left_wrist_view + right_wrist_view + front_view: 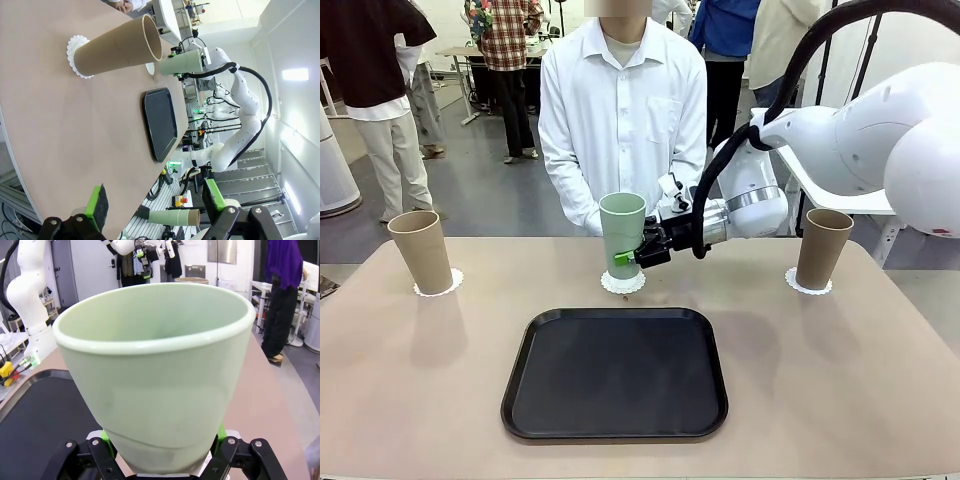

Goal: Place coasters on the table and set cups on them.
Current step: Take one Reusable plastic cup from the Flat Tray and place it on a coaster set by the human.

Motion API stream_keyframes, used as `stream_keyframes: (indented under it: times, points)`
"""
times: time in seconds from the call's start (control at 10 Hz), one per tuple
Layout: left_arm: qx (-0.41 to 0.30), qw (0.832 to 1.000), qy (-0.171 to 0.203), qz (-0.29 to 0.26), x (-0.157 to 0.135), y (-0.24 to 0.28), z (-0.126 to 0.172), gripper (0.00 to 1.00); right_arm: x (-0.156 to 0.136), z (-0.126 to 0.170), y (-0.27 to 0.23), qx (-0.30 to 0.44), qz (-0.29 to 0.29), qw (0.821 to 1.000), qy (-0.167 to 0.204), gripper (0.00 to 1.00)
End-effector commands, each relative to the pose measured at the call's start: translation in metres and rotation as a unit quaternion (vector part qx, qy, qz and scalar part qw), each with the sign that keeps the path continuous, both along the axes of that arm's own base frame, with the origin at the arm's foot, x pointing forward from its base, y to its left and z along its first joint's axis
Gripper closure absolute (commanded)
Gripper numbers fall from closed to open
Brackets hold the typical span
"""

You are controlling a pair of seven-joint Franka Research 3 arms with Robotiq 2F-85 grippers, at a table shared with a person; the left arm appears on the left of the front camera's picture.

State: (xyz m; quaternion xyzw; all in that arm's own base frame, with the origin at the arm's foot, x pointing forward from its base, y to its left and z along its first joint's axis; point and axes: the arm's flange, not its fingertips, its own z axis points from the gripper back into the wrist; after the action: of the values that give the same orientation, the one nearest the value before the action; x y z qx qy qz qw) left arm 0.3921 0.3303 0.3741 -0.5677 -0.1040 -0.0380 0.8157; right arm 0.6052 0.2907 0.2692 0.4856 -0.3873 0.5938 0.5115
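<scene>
Currently, middle setting: holding the mint green cup (622, 232) upright in the right gripper (638, 253), base hovering at or just above the middle coaster (623, 284); contact not resolvable from the front view
Right jaws: clamping on the green cup's lower wall from the side, green pads pressing either flank in the right wrist view
Left gripper (155, 202): hanging clear above the table (840, 380) with fingers standing wide apart, holding nothing
Outer settings: sitting done, left tan cup (421, 250) on the left coaster (439, 284), right tan cup (822, 246) on the right coaster (807, 282)
Tray (616, 373): lying bare, just on the near side of the middle coaster
Person (623, 110): standing close behind the green cup, hands low at the far edge
Risk, release: letting go while possibly floating, dropping and tipping a tall narrow-based cup
Risk, offset: landing partly off the lace edge, leaving the cup rocking
Risk, doily: dragging or creasing the thin paper if sliding sideways while touching
Risk, retreat: catching the cup wall with a pad while backing out, toppling it toward the tray
</scene>
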Motion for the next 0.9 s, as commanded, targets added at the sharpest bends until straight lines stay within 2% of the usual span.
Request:
stream_keyframes:
  times: [0.0,0.8]
  points:
    - [-0.003,1.000,-0.003,-0.001,-0.002,0.000,0.003,0.00,0.015,-0.006,0.006,0.002,0.017,1.000,-0.016,0.18]
    - [-0.003,1.000,-0.003,-0.001,-0.002,0.000,0.003,0.00,0.024,-0.030,0.007,-0.004,0.014,1.000,0.001,0.18]
